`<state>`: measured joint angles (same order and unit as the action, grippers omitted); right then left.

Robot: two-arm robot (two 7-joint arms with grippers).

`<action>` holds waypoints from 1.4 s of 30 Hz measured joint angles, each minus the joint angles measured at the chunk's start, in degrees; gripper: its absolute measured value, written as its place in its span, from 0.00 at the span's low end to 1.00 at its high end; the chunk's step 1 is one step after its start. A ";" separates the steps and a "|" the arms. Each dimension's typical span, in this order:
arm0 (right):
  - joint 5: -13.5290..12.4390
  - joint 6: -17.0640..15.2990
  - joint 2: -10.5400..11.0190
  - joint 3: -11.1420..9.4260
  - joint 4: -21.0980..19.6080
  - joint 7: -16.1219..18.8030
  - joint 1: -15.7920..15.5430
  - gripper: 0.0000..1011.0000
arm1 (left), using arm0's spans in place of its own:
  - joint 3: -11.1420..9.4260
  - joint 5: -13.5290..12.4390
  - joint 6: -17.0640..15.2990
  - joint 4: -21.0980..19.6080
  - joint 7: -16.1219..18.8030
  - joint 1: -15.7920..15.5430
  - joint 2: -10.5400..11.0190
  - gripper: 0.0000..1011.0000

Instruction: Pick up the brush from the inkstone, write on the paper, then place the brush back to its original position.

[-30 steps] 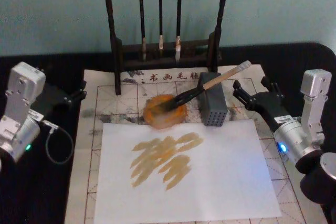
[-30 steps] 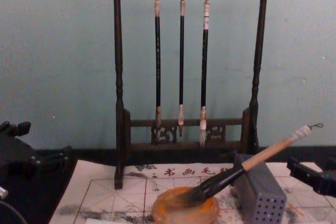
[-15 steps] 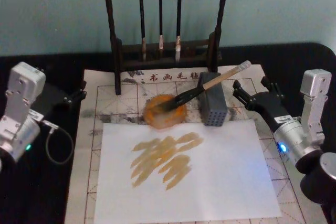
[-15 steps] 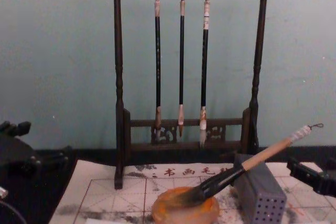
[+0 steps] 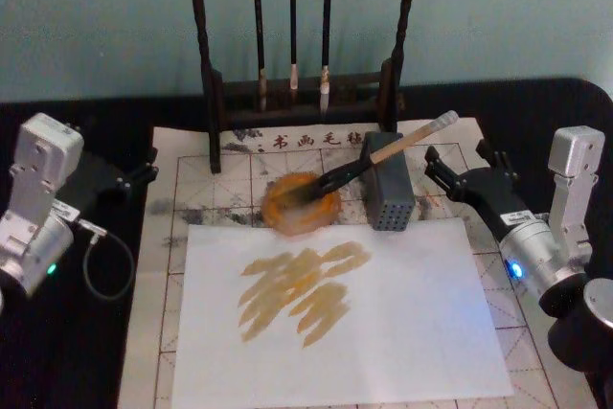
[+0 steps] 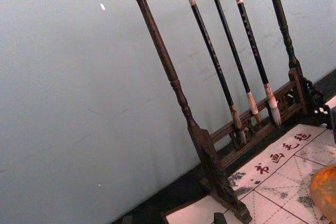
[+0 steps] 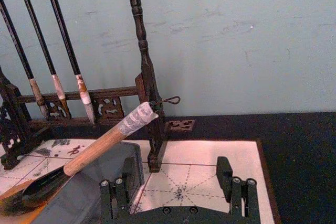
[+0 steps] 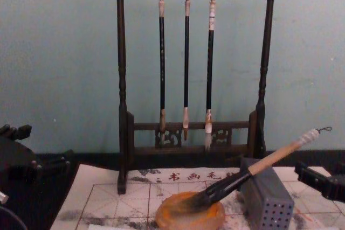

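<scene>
Over on the left, our left gripper (image 5: 137,176) sits parked off the mat; its fingers stand wide open. Centre stage, the brush (image 5: 383,153) rests bristles-down in the inkstone (image 5: 301,204), its handle propped on the grey block (image 5: 387,193), slanting up and away to the right. Our right gripper (image 5: 464,172), fingers spread and empty, is clearly nearer, just beside that raised white end.
</scene>
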<state>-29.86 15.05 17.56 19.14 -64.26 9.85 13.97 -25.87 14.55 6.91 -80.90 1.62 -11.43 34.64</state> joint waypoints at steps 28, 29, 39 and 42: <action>0.00 0.00 0.00 0.00 0.00 0.00 0.00 0.99 | 0.00 0.00 0.00 0.00 0.00 0.00 0.00 0.99; 0.00 0.00 0.00 0.00 0.00 0.01 0.00 0.99 | 0.00 0.00 0.00 0.00 0.00 0.00 0.00 0.99; 0.00 0.00 0.00 0.00 0.00 0.00 0.00 0.99 | 0.00 0.00 0.00 0.00 0.00 0.00 0.00 0.99; 0.00 0.00 0.00 0.00 0.00 0.00 0.00 0.99 | 0.00 0.00 0.00 0.00 0.00 0.00 0.00 0.99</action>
<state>-29.86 15.04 17.56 19.14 -64.26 9.85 13.97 -25.86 14.55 6.91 -80.90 1.62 -11.43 34.65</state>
